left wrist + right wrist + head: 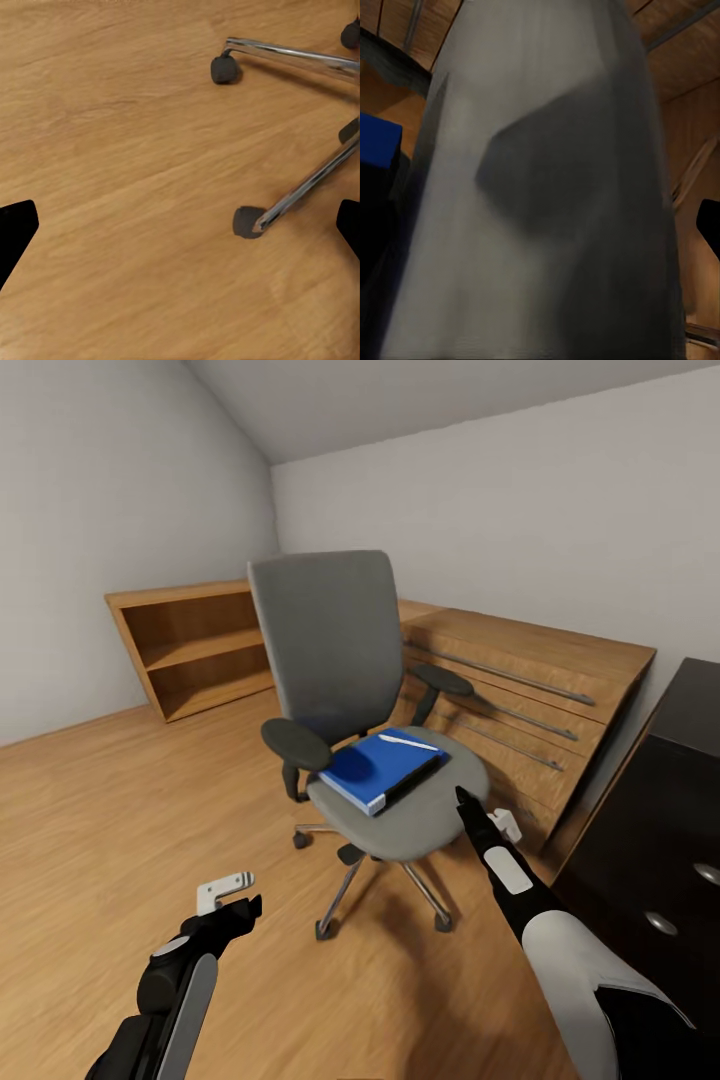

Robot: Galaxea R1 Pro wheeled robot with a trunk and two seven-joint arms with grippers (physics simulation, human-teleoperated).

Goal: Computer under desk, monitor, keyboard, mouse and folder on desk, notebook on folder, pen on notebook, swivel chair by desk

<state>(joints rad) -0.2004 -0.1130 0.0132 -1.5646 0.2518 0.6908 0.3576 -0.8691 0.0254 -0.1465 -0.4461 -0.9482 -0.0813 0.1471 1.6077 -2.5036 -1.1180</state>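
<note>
My right gripper (463, 796) at seat edge, jaws unreadable; left gripper (180, 225) jaws open. Nudging swivel chair (400, 810) could slide pen (408, 743) off folder (380, 768).

Blue folder (378, 768), pen (408, 742) atop, on swivel chair (345, 690).

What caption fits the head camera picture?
Blue folder and white pen on the swivel chair, right gripper nearby.

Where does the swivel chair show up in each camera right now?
Head view: swivel chair stands mid-frame, folder on its seat.
Left wrist view: its chrome legs and casters over the wooden floor.
Right wrist view: its grey seat close up.
Shared landmark: the blue folder on the seat.
</note>
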